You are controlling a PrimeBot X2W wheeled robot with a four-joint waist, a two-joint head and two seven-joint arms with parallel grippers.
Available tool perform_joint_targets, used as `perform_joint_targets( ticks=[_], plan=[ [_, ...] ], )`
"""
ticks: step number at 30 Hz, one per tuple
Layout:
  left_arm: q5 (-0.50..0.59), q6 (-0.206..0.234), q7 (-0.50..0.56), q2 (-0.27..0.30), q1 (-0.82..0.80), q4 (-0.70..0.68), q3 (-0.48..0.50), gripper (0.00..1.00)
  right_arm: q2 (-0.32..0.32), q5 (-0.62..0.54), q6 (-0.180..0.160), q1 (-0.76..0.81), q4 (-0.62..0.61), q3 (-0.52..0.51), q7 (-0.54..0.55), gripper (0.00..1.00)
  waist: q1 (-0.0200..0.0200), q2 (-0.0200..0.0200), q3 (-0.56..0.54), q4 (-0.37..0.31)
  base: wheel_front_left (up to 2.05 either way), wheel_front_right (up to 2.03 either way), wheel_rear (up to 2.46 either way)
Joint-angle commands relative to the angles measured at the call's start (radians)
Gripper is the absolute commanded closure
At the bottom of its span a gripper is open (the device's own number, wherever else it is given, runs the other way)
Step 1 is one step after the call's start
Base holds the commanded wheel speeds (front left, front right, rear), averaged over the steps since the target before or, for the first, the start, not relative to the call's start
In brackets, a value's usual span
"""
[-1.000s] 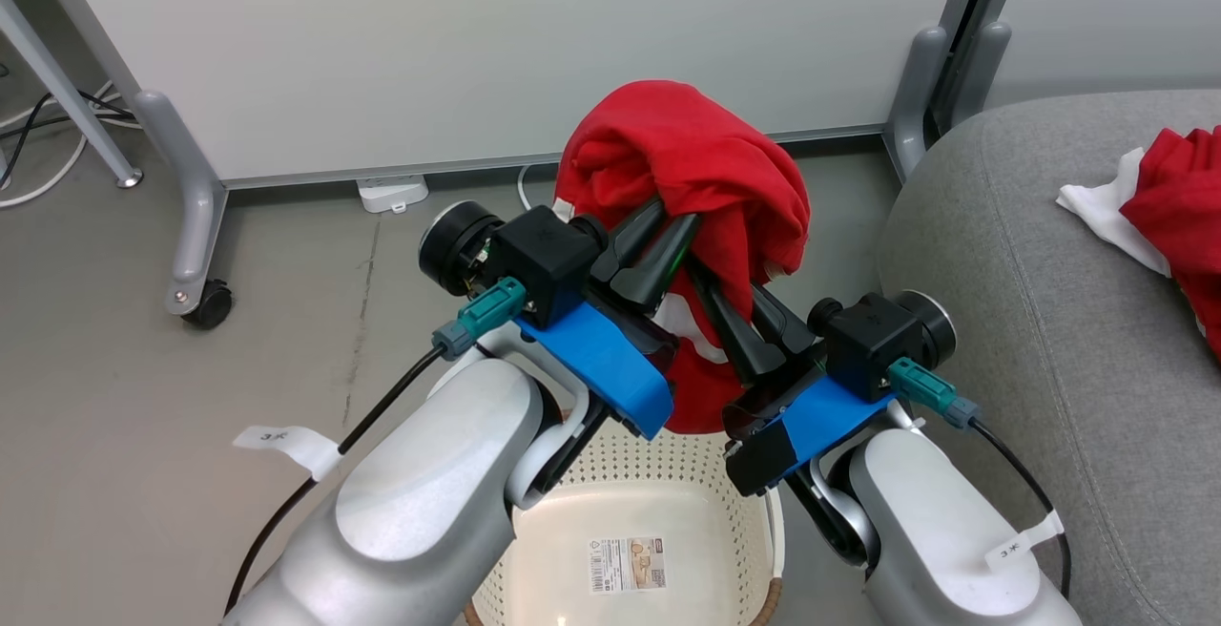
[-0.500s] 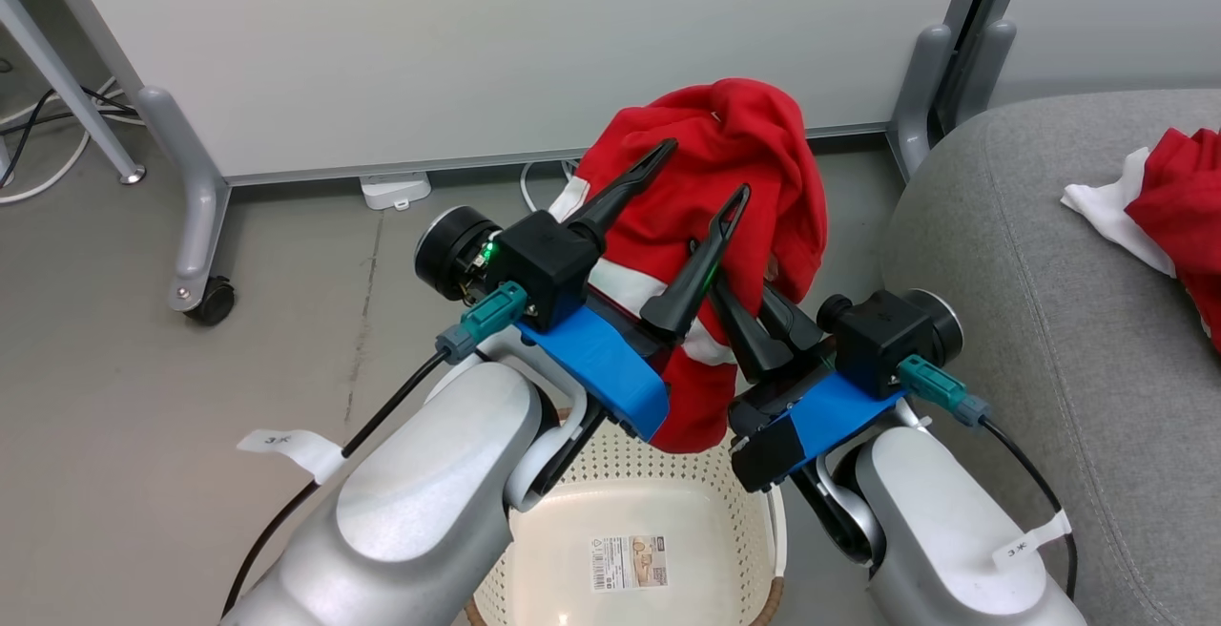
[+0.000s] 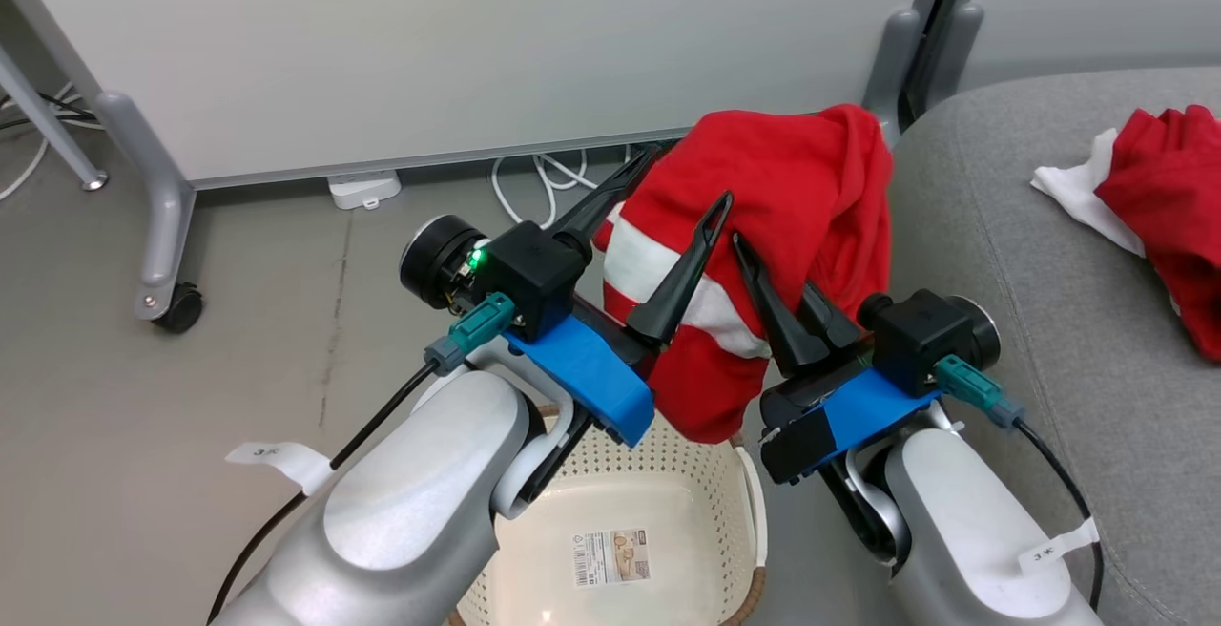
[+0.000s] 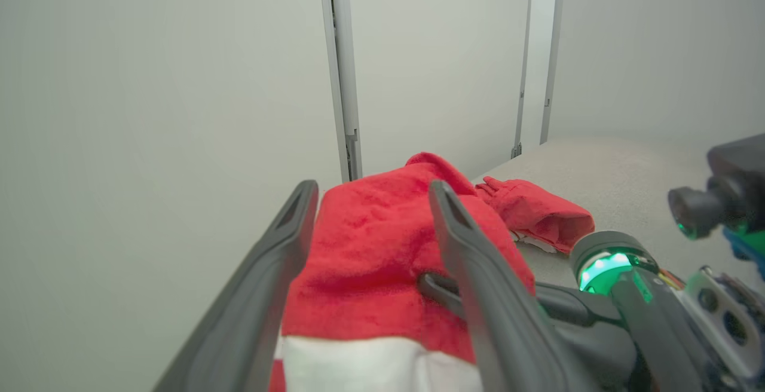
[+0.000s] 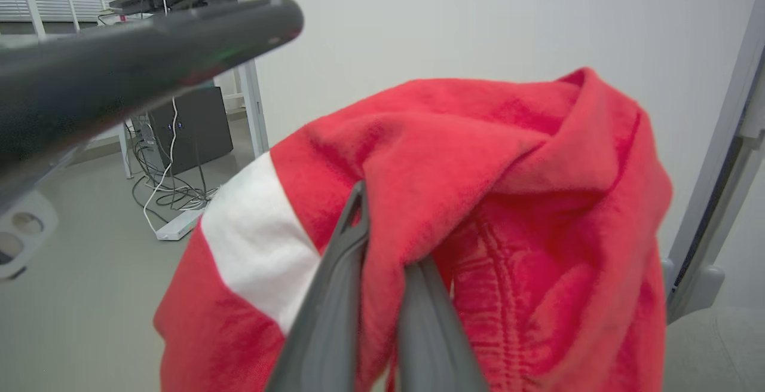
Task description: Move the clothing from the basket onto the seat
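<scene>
My right pincer (image 3: pixel 771 268) is clenching a fold of the red garment (image 3: pixel 811 177), which is hanging above the basket (image 3: pixel 668 473), just left of the seat (image 3: pixel 1002 244). My left pincer (image 3: pixel 687 177) is gaping, released. I am judging this as mid-carry: next I am needing to swing right over the seat before letting go.

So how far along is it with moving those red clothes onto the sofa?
Done: one red garment lies on the sofa seat. In hand: the second garment hangs above the basket, pinched by the right end effector; the left end effector stands open. Left: carry it over the seat and release.
</scene>
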Motion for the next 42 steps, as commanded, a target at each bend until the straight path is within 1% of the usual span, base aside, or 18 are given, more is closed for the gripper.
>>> perform_joint_targets(
  ticks=[1,8,21,30,37,42],
  plan=[
    [0.005,0.005,-0.001,0.008,0.007,-0.004,-0.002,0.00,-0.001,-0.012,0.001,0.014,-0.010,-0.015,-0.003,1.00,0.0000,-0.0001,0.008,-0.017,0.00,0.00,0.00],
    [0.012,0.011,0.005,0.023,0.009,-0.010,-0.009,0.00,-0.001,-0.029,0.001,0.021,-0.030,-0.066,-0.003,1.00,0.0000,-0.0001,0.037,-0.063,0.00,0.00,0.00],
    [0.019,0.010,0.009,0.039,-0.007,-0.008,-0.030,0.00,-0.001,-0.067,0.001,0.047,-0.090,-0.168,-0.004,1.00,0.0000,-0.0001,0.090,-0.195,0.00,0.00,0.00],
    [0.028,0.007,0.016,0.042,-0.021,-0.004,-0.049,0.00,-0.001,-0.073,0.001,0.090,-0.134,-0.237,-0.004,1.00,0.0000,-0.0001,0.126,-0.275,0.00,0.00,0.00],
    [0.034,0.003,0.026,0.048,-0.029,-0.001,-0.065,0.00,-0.001,-0.053,0.001,0.116,-0.156,-0.263,-0.003,1.00,0.0000,-0.0001,0.153,-0.336,0.00,0.00,0.00],
    [0.036,0.004,0.029,0.048,-0.036,0.003,-0.074,0.00,-0.001,-0.038,0.001,0.132,-0.167,-0.269,-0.004,1.00,0.0000,-0.0001,0.166,-0.364,0.00,0.00,0.00]
  ],
)
